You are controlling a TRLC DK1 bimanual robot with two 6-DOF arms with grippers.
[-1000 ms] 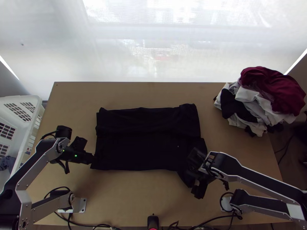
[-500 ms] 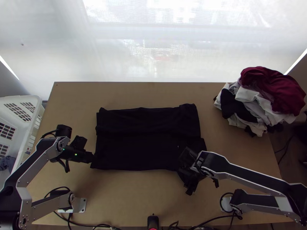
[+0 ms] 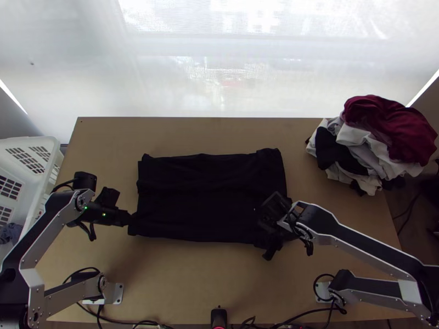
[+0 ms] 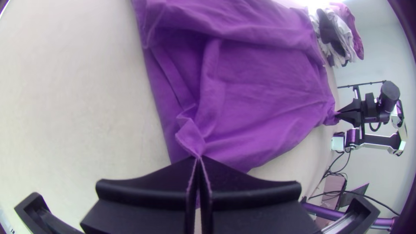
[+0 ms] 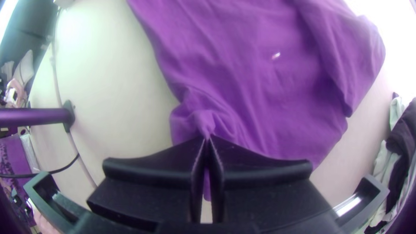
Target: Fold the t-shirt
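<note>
Together, two robot claws grip a dark T-shirt by its near side at a light wooden table (image 3: 192, 285). The left claw (image 3: 130, 218) has its fingers pressed together on a peak of fabric at the shirt's near left corner. Opposite, the right claw (image 3: 266, 238) pinches the cloth at the near right corner, where the fabric gathers into small creases between its closed tips.

Between them, the T-shirt (image 3: 203, 203) lies as a broad rectangle across the middle of the table, its long sides running roughly along the near and far edges. An overlapping layer covers its far part, and soft folds run from both pinched corners into the body. A small white mark (image 5: 276, 56) shows on the cloth near the right claw.

Farther out, a heap of laundry (image 3: 351, 156) rises at the table's far right corner, a deep red garment (image 3: 389, 126) on top and paler and black pieces beneath. Beside the table's left edge stands a white slatted basket (image 3: 41, 192) with a piece of bluish cloth (image 3: 10, 233) inside. Cables (image 3: 131, 322) trail along the near edge.
</note>
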